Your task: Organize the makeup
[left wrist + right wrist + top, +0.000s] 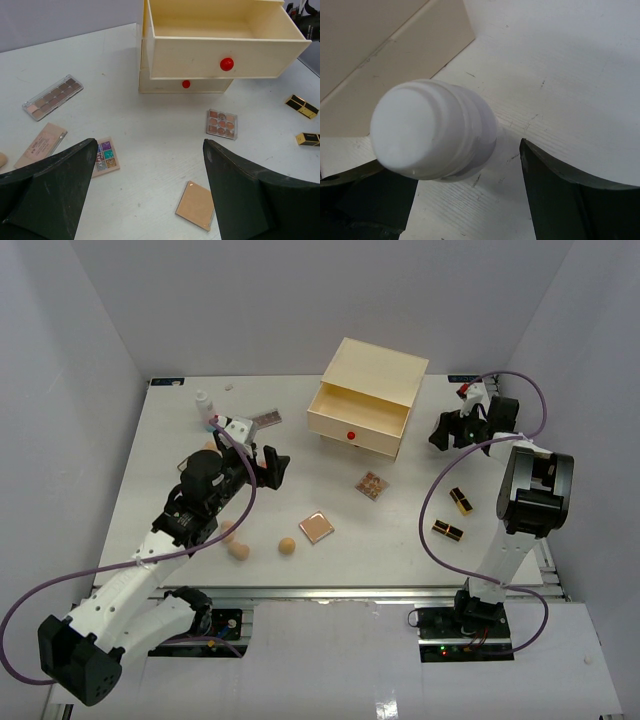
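The right tool (467,190) stands with its fingers (560,200) apart on either side of the upright white bottle (432,131), just beside the cream chest (385,60) on the desk (560,60). The left tool (150,192), also spread wide, hangs near the peach compact (196,205).

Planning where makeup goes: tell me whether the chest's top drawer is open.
Open: the cream red-knobbed top drawer juts forward, its interior showing.
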